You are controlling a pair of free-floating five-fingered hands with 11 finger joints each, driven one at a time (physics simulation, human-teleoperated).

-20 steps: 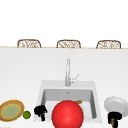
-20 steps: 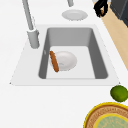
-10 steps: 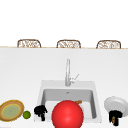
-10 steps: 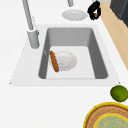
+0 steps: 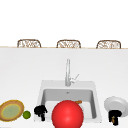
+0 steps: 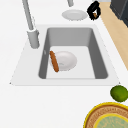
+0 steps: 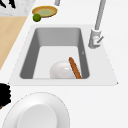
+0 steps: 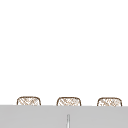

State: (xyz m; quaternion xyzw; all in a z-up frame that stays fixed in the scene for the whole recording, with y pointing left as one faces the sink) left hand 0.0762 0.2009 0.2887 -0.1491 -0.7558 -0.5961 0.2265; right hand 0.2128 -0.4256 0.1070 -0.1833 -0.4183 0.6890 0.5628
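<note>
My left hand hovers with curled fingers by the sink's front left corner, just right of a green lime. My right hand hangs at the front edge of a white plate right of the sink, fingers curled round a small orange-brown thing. That hand also shows beside the plate in the left side view. A white bowl lies in the basin with a brown sausage on its rim. A large red ball covers the sink's front.
A yellow-rimmed wicker plate sits on the counter left of the lime. The tall faucet rises behind the basin. Three wicker chair backs line the counter's far edge. Wooden floor runs along the counter's front.
In the left side view the right hand has drifted slightly lower and nearer the white plate. The left hand, bowl and sausage have not moved.
</note>
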